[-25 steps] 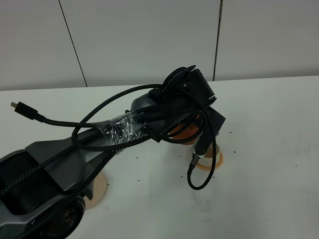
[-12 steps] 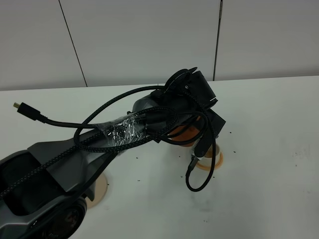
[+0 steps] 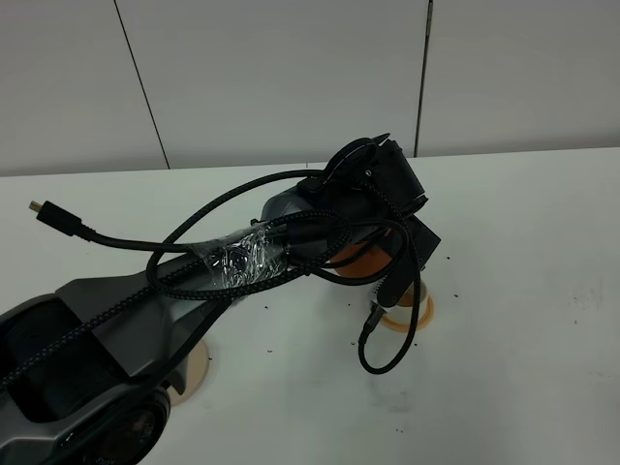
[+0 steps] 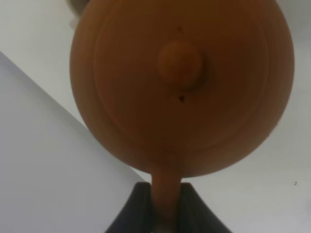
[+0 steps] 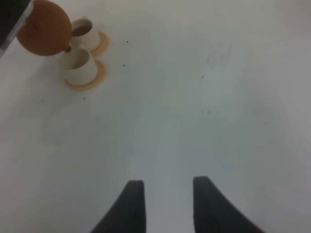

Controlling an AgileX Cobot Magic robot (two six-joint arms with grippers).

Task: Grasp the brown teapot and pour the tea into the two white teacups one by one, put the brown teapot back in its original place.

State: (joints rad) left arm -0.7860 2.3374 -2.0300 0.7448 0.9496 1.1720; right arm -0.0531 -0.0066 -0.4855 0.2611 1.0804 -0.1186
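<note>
teapot above teacup, tea in second teacup

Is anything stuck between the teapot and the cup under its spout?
No. The spout of the brown teapot hangs right over the white teacup that looks unfilled, and nothing shows between them.

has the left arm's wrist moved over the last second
Yes, slightly. In the exterior high view the left arm's wrist has edged right, and its top is now closer to the vertical wall seam behind it.
</note>
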